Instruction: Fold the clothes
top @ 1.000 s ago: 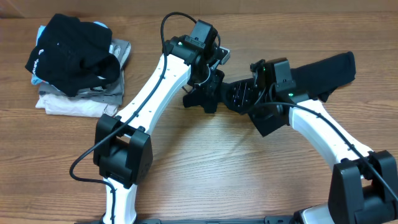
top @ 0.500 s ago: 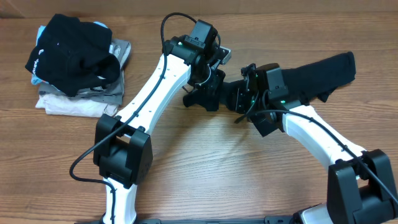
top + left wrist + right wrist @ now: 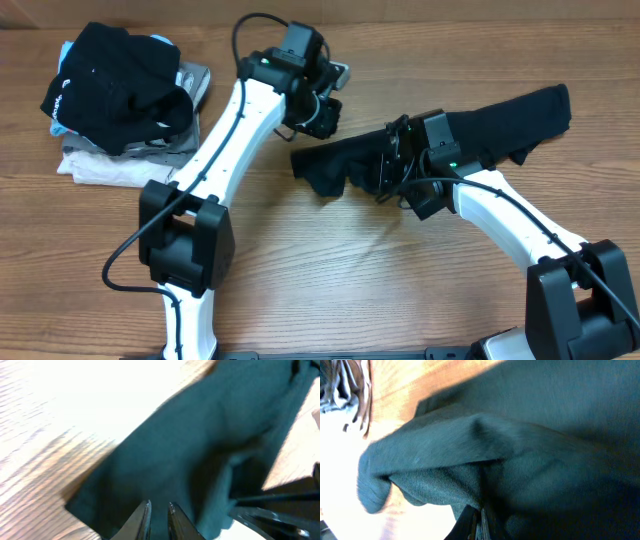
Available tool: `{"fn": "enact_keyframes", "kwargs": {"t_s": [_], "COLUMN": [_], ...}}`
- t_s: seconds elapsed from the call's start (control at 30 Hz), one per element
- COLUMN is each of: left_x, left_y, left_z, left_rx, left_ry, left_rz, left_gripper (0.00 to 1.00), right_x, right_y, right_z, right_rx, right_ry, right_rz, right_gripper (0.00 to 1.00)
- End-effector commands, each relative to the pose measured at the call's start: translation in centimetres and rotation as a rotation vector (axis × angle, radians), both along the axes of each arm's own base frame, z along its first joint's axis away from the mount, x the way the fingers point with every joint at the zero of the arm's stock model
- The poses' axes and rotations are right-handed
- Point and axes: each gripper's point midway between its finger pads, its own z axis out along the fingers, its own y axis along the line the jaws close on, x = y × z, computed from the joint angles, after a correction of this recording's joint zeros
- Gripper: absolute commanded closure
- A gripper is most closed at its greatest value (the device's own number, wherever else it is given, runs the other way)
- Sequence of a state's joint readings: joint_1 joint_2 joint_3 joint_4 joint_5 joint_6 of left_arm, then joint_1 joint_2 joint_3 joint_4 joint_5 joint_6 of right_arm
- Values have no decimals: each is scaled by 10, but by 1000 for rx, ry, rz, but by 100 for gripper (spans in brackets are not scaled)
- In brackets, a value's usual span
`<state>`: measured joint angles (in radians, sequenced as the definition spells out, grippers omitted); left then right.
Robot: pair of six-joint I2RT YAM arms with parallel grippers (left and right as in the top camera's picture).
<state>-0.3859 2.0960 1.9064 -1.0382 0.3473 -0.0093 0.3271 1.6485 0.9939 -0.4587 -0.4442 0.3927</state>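
The clothes (image 3: 500,115), a plain black T-shirt, lie as a long folded strip across the table from the middle to the back right. My left gripper (image 3: 322,112) hovers just behind the strip's left end, clear of the fabric. In the left wrist view its fingertips (image 3: 145,510) stand a narrow gap apart with nothing between them, above the dark cloth (image 3: 200,435). My right gripper (image 3: 388,168) sits on the strip's left part. In the right wrist view it (image 3: 479,512) is shut on a raised fold of the shirt (image 3: 545,420).
A pile of other garments (image 3: 125,100) lies at the back left, a black one with white lettering on top of grey and cream-white ones. Bare wooden table (image 3: 330,270) shows in front of the shirt, between the two arm bases.
My left gripper has let go of the shirt's left end, opened slightly and drawn back to the left. My right gripper has shut on a fold of the shirt. The left end now hangs in the air.
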Motion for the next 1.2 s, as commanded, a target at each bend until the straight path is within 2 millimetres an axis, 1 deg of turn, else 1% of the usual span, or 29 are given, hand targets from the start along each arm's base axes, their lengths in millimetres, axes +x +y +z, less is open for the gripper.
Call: {"fn": "enact_keyframes", "kwargs": {"t_s": [0.0, 0.13, 0.23, 0.33, 0.47, 0.53, 0.57, 0.6, 0.63, 0.77, 0.8, 0.9, 0.97, 1.07, 1.17], "left_x": [6, 1, -15, -37, -70, -92, -99, -108, -121, -139, -141, -143, -143, -135, -123], "left_y": [0, 0, -8, -12, -5, -4, -4, -5, -11, -28, -30, -32, -33, -32, -29], "left_z": [17, 16, 17, 16, 11, 9, 9, 8, 8, 6, 4, -15, -23, -30, -31], "left_rx": [-36, -27, -57, -78, -43, -27, -22, -15, -5, 29, 54, 232, 302, 377, 418], "left_ry": [-28, -33, -16, 20, 111, 178, 197, 223, 252, 273, 270, 238, 219, 180, 140], "left_rz": [15, -34, -154, -275, -385, -431, -447, -468, -496, -532, -528, -471, -432, -344, -256], "left_gripper": [84, 84, 84, 82, 74, 68, 66, 64, 59, 48, 47, 43, 42, 42, 42], "right_x": [-15, -32, -39, -37, -31, -29, -28, -27, -26, -24, -24, -23, -22, -22, -22], "right_y": [5, -2, -9, -16, -25, -29, -30, -32, -34, -35, -35, -35, -35, -35, -35], "right_z": [-3, -11, -14, -15, -15, -15, -15, -15, -14, -14, -14, -14, -14, -14, -13], "right_rx": [35, 8, -6, -7, -4, -3, -2, -2, -1, 1, 1, 2, 3, 3, 4], "right_ry": [69, 159, 202, 206, 206, 205, 205, 203, 203, 197, 196, 192, 189, 188, 186], "right_rz": [20, 15, 2, -15, -44, -57, -61, -66, -72, -76, -76, -76, -76, -76, -76], "right_gripper": [96, 96, 96, 96, 96, 96, 96, 96, 96, 96, 96, 96, 96, 96, 96]}}
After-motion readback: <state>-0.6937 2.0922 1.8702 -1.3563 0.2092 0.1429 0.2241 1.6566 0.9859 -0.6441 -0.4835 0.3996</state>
